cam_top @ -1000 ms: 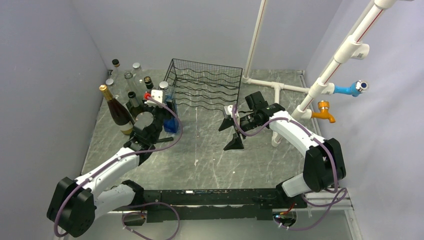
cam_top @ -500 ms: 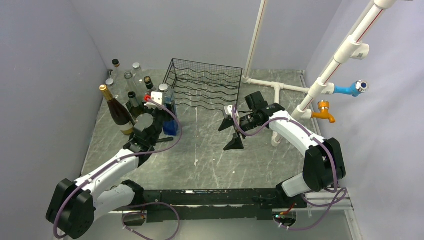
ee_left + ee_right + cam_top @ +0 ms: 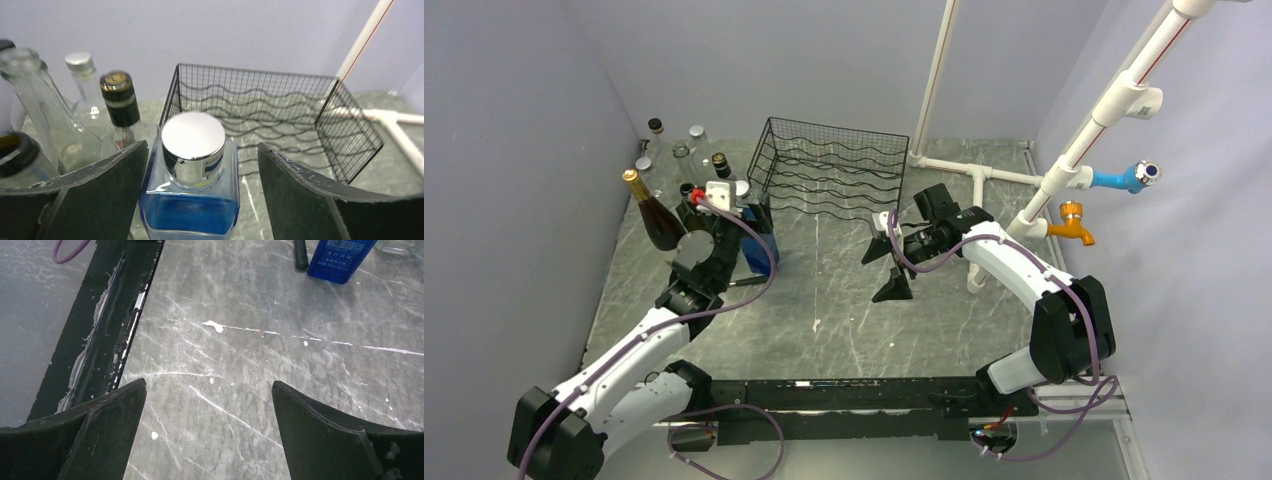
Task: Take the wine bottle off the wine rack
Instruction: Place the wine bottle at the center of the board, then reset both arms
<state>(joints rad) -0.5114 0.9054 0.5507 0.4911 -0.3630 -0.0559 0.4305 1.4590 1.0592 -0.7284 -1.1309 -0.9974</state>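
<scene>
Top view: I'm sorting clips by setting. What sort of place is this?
Likely a lab test cell, not a home: bare grey walls box in the tabletop, white PVC pipes carry taps, and a wine rack sits beside loose bottles.

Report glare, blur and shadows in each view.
Top external: soft, even light, only faint shadows on the table, everything sharp. Left wrist: bright glare on the silver cap of the blue bottle; the wine rack behind stays sharp. Right wrist: a pale glare streak along the black rail; its own fingers are dark and featureless.
</scene>
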